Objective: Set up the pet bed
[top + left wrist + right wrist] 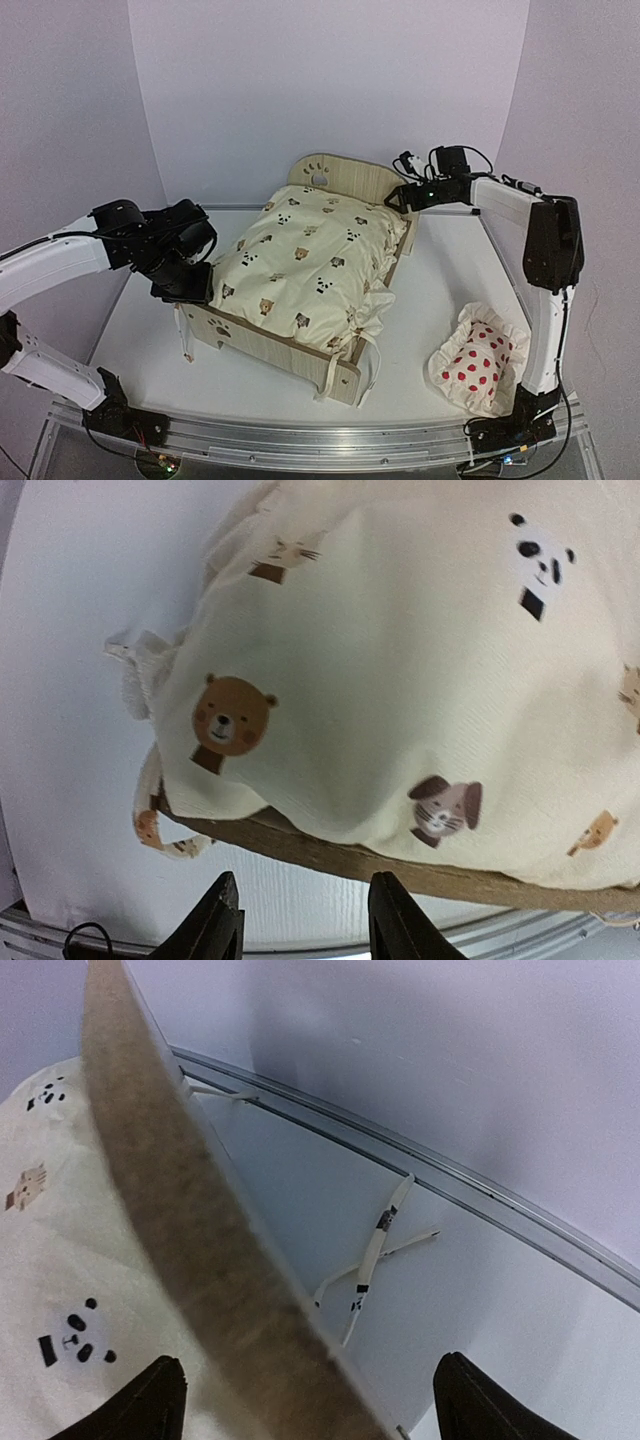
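The pet bed (272,345), a light plywood frame with paw-print cutouts, stands mid-table, and the cream animal-print cushion (310,255) covers its base. My left gripper (186,287) hovers at the bed's near-left corner. In the left wrist view the left gripper (305,925) is open and holds nothing, and the bed's wooden rail (400,870) and the cushion (400,660) lie just beyond its tips. My right gripper (402,198) is at the right end of the far end board. There the right gripper (315,1400) is wide open astride the board's edge (190,1220), with the fingers apart from the board.
A white pillow with red dots (478,365) lies at the near right by the right arm's base. Cushion tie strings (375,1255) trail on the table behind the end board, and more ties (370,360) hang at the near corner. A metal rail (300,440) runs along the front edge.
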You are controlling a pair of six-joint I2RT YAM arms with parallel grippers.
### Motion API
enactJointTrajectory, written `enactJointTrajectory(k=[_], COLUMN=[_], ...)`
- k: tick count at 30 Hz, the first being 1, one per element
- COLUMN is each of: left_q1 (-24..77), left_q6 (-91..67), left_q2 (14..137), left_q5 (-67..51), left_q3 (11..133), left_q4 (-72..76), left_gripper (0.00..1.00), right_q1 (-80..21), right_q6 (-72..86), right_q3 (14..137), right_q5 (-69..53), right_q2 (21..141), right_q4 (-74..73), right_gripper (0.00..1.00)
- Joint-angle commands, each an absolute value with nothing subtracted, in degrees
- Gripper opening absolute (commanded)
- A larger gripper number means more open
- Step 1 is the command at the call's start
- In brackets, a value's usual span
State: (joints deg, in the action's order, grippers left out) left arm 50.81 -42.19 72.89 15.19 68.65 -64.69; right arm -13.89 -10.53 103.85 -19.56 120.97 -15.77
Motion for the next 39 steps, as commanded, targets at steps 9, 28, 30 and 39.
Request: enactJointTrajectory(k=[9, 28, 30, 39], left_q1=[51.0, 45.7, 43.5, 35.6], left_q6=[-37.8, -35.0, -33.2, -24.9], left_q2=[71.0, 86.9, 90.6, 107.2], left_q5=[-5.7, 11.8, 10.3, 7.2], left_q3=[55.9, 54.3, 56.1, 73.6], left_q4=[-49.1, -16.8, -12.2, -9.3], left_gripper=[0.43, 0.46, 0.45, 0.43], right_q1=[-14.1, -14.2, -14.3, -29.9], right_q6=[-9.0, 12.8, 18.3, 27.6], right_q3=[98.4, 55.8, 52.9, 49.3], right_q5=[-25.1, 1.0, 1.9, 6.8], right_q2=[118.8, 82.9, 80.2, 75.1], right_q4=[-14.2, -13.4, -15.1, -22.8], right_gripper=[0.36, 0.0, 0.0, 0.0])
